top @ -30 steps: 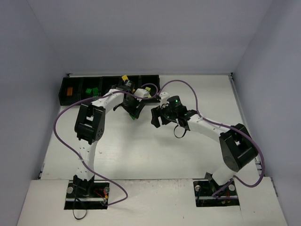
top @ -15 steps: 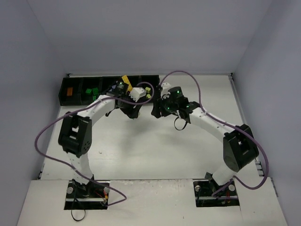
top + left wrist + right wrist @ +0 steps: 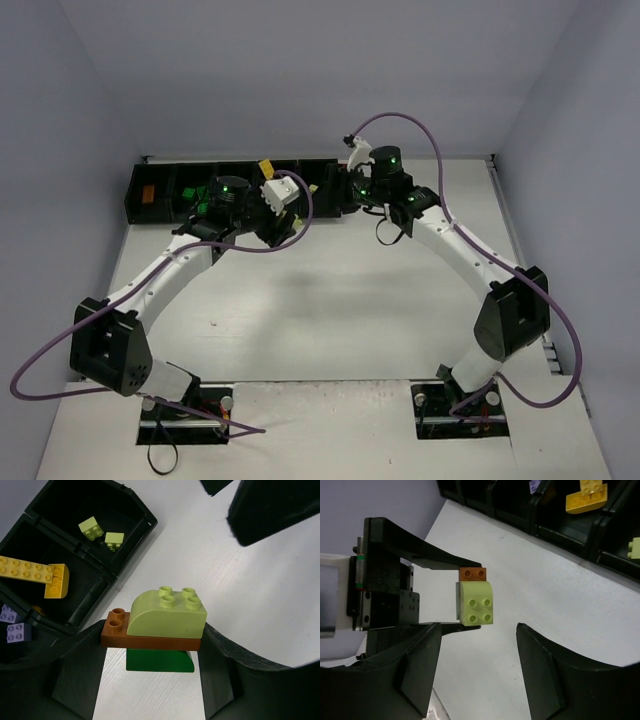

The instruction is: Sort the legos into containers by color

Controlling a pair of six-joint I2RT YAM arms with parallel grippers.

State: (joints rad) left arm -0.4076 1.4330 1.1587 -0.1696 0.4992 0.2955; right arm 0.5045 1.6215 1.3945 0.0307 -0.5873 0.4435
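The left arm (image 3: 165, 275) reaches high from its base toward the containers (image 3: 133, 195) along the far left of the bench (image 3: 330, 320). The left jaws pinch a stack of legos (image 3: 160, 630), lime on an orange-brown plate on dark green, over bare bench just in front of the bins. Inside the bins, lime bricks (image 3: 91, 528), a yellow piece (image 3: 35, 572) and lilac ones (image 3: 17, 632) lie in separate compartments. A second ago this arm was lower, with its elbow nearer the middle. The right arm (image 3: 455, 250) reaches to the row's right end with the right jaws spread and empty, facing the stack. It sat lower before. From above, I cannot tell whether it touches the end bin.
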